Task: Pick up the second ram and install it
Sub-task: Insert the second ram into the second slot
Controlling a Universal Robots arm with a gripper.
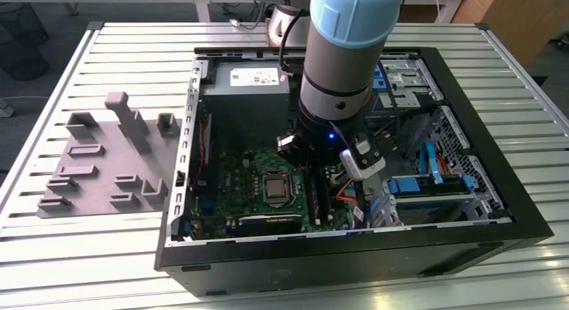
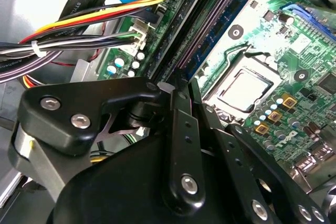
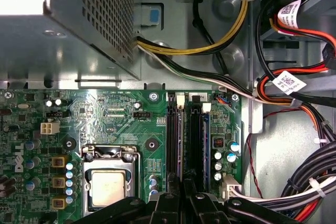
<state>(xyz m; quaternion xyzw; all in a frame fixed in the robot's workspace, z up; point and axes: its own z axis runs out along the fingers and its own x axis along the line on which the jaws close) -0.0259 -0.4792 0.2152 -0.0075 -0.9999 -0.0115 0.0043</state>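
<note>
Directly beneath the hand (image 3: pixel 184 195), closed narrowly on the second ram (image 3: pixel 185 145) standing in the memory slots (image 3: pixel 202 140), misalignment is risked, and the motherboard (image 3: pixel 110 124) could be strained if pressed unevenly.

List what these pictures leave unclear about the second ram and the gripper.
- Whether the gripper holds the second ram: in both wrist views its own black linkage covers that spot, and the picture edge cuts it off.
- The memory slots: in the first wrist view their near ends lie under the gripper, and whether a stick is seated is too fine to tell.
- In the exterior view, the gripper hides its own fingertips and part of the slots.
</note>
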